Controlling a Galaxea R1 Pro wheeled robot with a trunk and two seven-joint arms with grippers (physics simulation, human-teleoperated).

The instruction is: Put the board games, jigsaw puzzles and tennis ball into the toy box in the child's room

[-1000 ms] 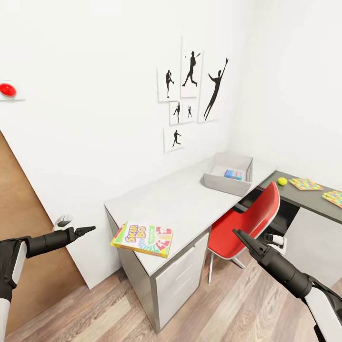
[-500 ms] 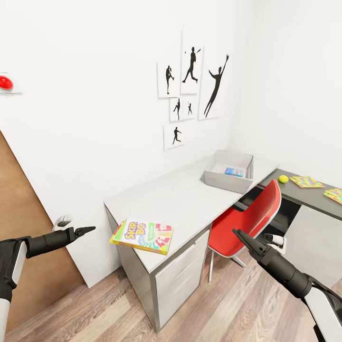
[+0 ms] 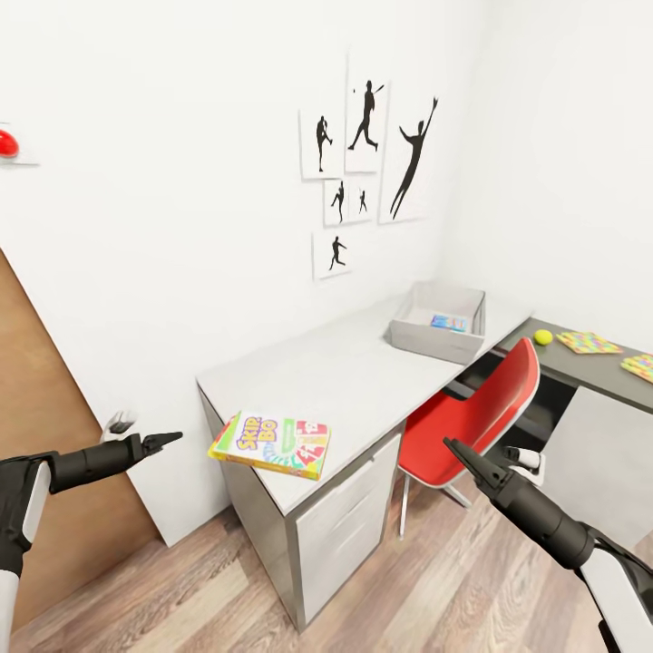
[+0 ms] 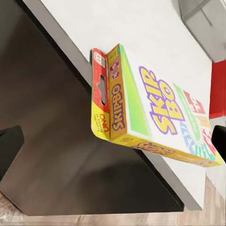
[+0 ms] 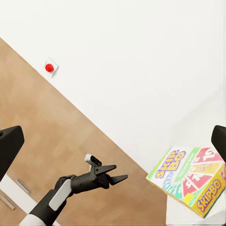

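While apart from the board game (image 3: 272, 443), both grippers empty, wide open

light: bright, even, diffuse, no visible source | shadows: soft and faint, darkest under the table (image 3: 363, 381) | glare: none, white walls near blown out | focus: head view sharp, wrist views soft with smeared print on the board game (image 4: 155, 113) | distortion: wide-angle stretch at head-view edges
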